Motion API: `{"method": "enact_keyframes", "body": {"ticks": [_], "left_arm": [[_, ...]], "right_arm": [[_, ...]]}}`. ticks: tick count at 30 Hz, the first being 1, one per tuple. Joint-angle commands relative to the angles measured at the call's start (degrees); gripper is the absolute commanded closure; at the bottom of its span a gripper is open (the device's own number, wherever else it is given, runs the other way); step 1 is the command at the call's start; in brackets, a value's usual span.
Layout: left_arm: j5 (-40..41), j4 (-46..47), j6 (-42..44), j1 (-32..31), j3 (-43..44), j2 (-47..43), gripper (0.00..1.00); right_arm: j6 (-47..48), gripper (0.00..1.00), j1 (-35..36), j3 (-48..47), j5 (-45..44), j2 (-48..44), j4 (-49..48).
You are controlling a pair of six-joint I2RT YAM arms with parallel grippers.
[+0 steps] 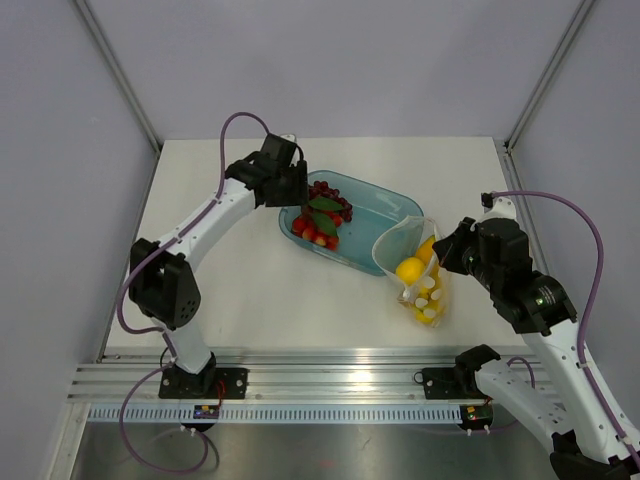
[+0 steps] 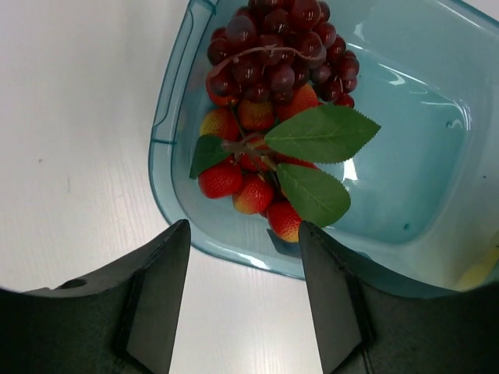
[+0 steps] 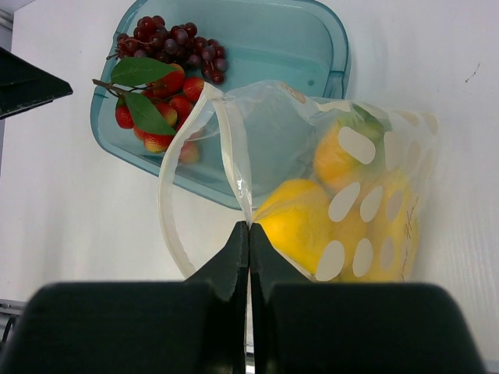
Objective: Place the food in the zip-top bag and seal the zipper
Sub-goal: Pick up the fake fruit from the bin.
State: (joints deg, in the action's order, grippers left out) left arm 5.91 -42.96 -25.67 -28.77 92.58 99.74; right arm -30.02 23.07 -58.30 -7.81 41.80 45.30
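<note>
Across the white table, a teal tray lies toward the far side, slightly right of centre, and the zip-top bag stands against its near right corner.

From its base at the near left, the left arm reaches up and forward. Its wrist bends down so that the left gripper hangs over the tray's left end. The fingers are spread apart with nothing between them. Just beyond the tips, inside the tray, lie the strawberries with two green leaves on top and a bunch of dark grapes at the far side of them.

Reaching in from the near right, the right arm has its forearm angled left toward the bag. The right gripper is closed tight on the bag's mouth edge on the side nearest it, holding the mouth gaping toward the tray. Inside the bag, right beside the pinched edge, sits a lemon, with an orange behind it and more yellow fruit deeper down, blurred by the white dots.

The zipper shows as a pale strip looping round the open mouth, unsealed. Its slider tab may be at the top of the loop, though I cannot make it out for certain.
</note>
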Motion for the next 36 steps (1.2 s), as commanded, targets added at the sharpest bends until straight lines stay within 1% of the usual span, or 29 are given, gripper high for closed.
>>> {"method": "enact_keyframes", "body": {"ticks": [1,5,10,15,18,20,25,27,29,30,33,36], "left_arm": [[-7.9,7.2,-0.7,3.6,-0.7,1.8,0.41],[-12.7,9.2,-0.3,5.4,0.5,6.4,0.44],[-14.1,10.7,-0.2,5.6,0.4,9.1,0.44],[-18.2,13.9,-0.6,6.2,-0.4,11.3,0.45],[-19.4,14.8,-1.0,6.2,-0.3,12.1,0.49],[-19.5,15.0,-1.0,6.2,-0.1,12.8,0.54],[-18.5,14.1,-0.5,6.2,0.0,13.7,0.60],[-18.5,14.1,-0.5,6.2,-0.4,13.4,0.66],[-18.3,13.6,-0.5,6.2,-0.4,12.8,0.76],[-18.3,13.4,-0.3,6.1,-0.2,12.6,0.86],[-19.4,11.7,0.2,6.0,0.9,10.7,1.00],[-19.9,9.0,1.1,5.0,2.1,7.6,1.00]], "right_arm": [[0.8,1.00,-0.4,-0.5,0.1,-0.1,-1.8],[0.8,1.00,-0.4,-0.7,-0.2,-0.1,-1.5],[0.8,1.00,-0.4,-0.8,0.0,0.2,-1.8],[0.8,1.00,-0.3,-0.8,0.1,0.3,-1.7],[0.8,1.00,-0.4,-0.8,0.1,0.3,-1.7],[0.8,1.00,-0.4,-0.8,-0.1,0.3,-1.6],[0.9,1.00,-0.4,-0.8,-0.3,0.3,-1.5],[0.8,1.00,-0.3,-0.8,0.0,0.5,-1.8],[0.7,1.00,-0.3,-0.9,0.2,0.6,-1.8],[0.8,1.00,-0.3,-0.9,0.1,0.6,-1.9],[0.6,1.00,-0.4,-1.1,0.2,0.6,-1.9],[0.6,1.00,-0.3,-1.4,0.1,1.0,-1.8]]}}
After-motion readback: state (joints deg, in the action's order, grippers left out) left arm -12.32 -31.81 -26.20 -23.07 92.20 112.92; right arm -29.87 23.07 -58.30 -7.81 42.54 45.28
